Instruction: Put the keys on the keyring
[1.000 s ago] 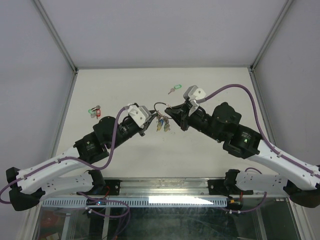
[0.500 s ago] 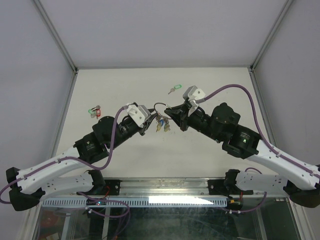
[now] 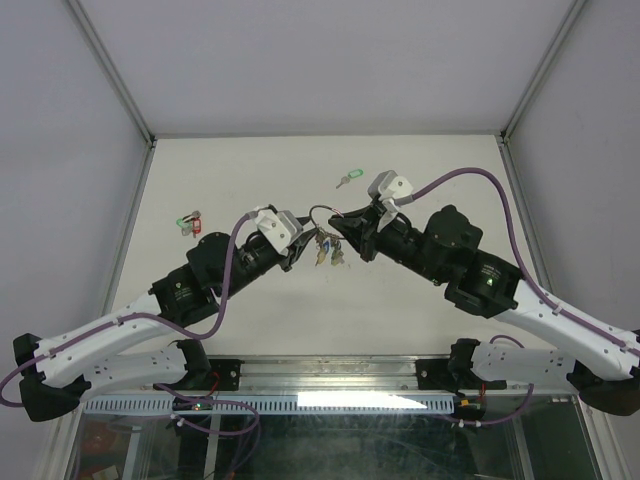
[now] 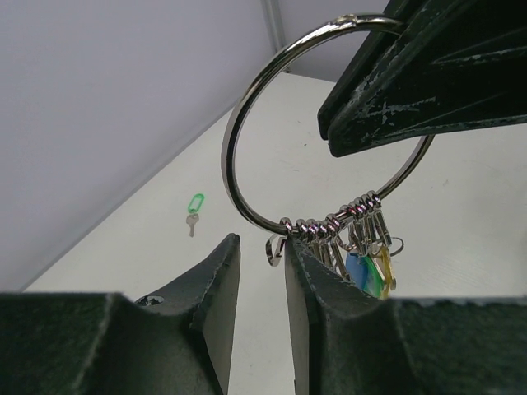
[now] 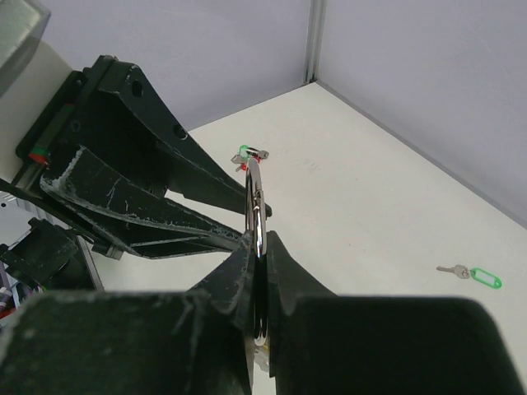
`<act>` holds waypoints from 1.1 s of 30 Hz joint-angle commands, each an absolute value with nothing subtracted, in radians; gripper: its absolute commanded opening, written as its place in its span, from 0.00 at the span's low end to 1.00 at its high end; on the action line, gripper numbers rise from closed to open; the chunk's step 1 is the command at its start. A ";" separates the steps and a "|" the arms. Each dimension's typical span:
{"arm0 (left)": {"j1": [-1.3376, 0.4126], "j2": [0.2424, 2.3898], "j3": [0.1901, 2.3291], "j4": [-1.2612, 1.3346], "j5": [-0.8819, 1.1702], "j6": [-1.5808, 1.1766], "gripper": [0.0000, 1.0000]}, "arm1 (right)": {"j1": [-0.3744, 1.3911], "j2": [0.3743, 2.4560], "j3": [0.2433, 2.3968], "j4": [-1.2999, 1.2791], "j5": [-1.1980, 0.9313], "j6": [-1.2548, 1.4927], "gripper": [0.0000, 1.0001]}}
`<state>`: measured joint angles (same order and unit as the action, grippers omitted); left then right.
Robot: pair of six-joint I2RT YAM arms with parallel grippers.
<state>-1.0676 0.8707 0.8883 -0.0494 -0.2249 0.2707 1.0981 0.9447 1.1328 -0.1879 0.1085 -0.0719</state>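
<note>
The keyring (image 4: 233, 156) is a large silver ring held off the table, edge-on in the right wrist view (image 5: 256, 193). My right gripper (image 5: 257, 240) is shut on its rim (image 3: 338, 228). Several keys (image 4: 369, 271) with blue, green and yellow tags hang from clips at the ring's bottom (image 3: 326, 250). My left gripper (image 4: 262, 253) is open by a narrow gap just under the ring (image 3: 303, 243), with a small loose clip (image 4: 274, 248) hanging at its tips. A green-tagged key (image 3: 347, 177) lies on the table behind.
A red and green pair of keys (image 3: 189, 222) lies at the table's left (image 5: 247, 154). The green-tagged key (image 4: 194, 206) lies near the back wall (image 5: 481, 276). Grey walls close the table on three sides.
My left gripper's jaws have parted a little and it has stayed in place. The right gripper and the keyring have hardly moved.
</note>
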 commanded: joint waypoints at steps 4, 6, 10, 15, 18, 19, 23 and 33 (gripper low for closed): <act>-1.075 0.871 0.876 0.021 -0.174 0.243 0.29 | 1.098 0.913 1.148 -0.081 0.112 -0.054 0.00; -1.075 0.870 0.875 0.022 -0.173 0.242 0.29 | 1.098 0.912 1.148 -0.081 0.113 -0.054 0.00; -1.075 0.869 0.872 0.021 -0.177 0.241 0.27 | 1.098 0.911 1.148 -0.077 0.115 -0.054 0.00; -1.075 0.871 0.869 0.021 -0.177 0.238 0.18 | 1.097 0.907 1.147 -0.068 0.113 -0.050 0.00; -1.075 0.873 0.870 0.028 -0.178 0.239 0.17 | 1.097 0.905 1.146 -0.064 0.112 -0.049 0.00; -1.075 0.873 0.869 0.030 -0.177 0.239 0.17 | 1.097 0.905 1.146 -0.061 0.112 -0.048 0.00; -1.075 0.874 0.865 0.054 -0.175 0.233 0.20 | 1.097 0.909 1.147 -0.059 0.108 -0.046 0.00; -1.075 0.885 0.857 0.090 -0.143 0.205 0.24 | 1.098 0.917 1.146 -0.051 0.105 -0.044 0.00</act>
<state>-1.0676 0.8837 0.8658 0.0200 -0.1989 0.2386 1.0981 0.9340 1.1328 -0.1608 0.1081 -0.0566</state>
